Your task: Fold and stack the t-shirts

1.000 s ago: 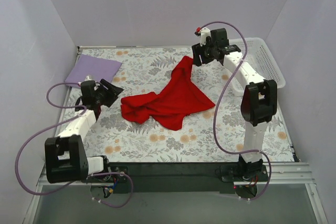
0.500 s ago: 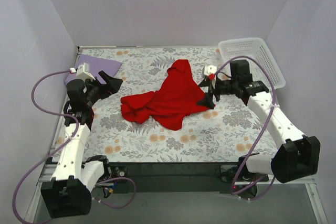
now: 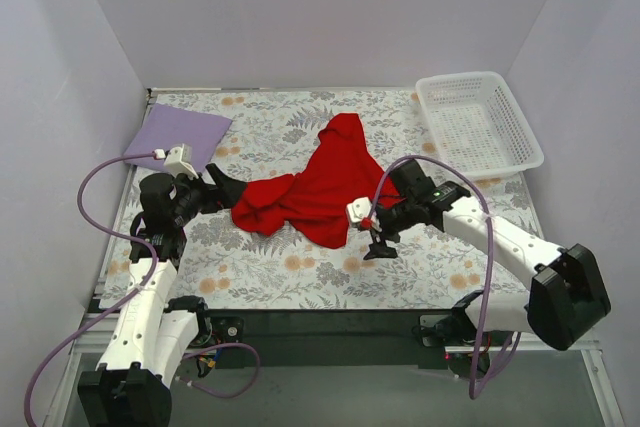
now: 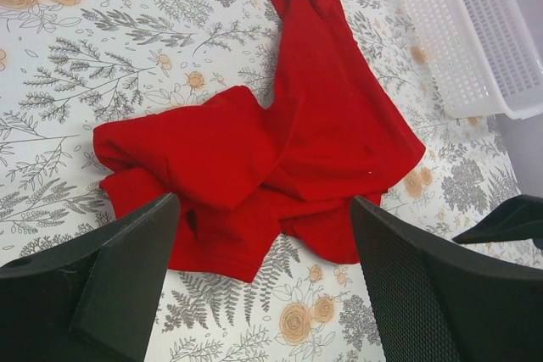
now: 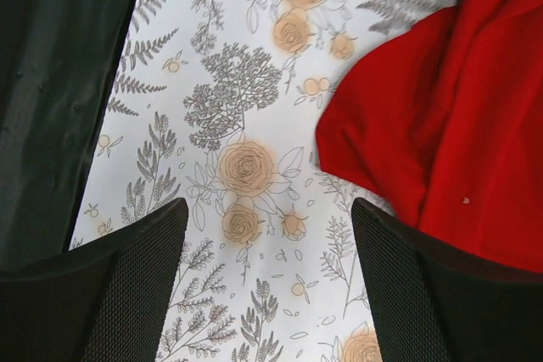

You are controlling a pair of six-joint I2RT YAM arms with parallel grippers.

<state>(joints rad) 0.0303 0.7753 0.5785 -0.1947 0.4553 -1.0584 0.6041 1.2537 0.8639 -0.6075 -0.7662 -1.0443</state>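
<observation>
Two shirts lie on the flower-printed worktop, well apart from each other. The red shirt sits near the middle, unfolded and rumpled. One narrow end reaches toward the far side and a bunched part spreads to the left. The lilac shirt rests flat in the far left corner as a tidy, roughly square shape. A white lattice basket stands in the far right corner, apart from both shirts.

The left claw is just beside the left, bunched end of the red shirt and points at it. Its fingers are spread wide and grip nothing. In the left wrist view the red cloth shows between them, lying loose on the worktop. The tips do not touch the cloth.

The right claw hangs near the shirt's near right edge, tilted down toward the worktop. Its fingers are also spread wide and hold nothing. In the right wrist view, bare printed surface lies between them and the red hem lies off to the upper right.
</observation>
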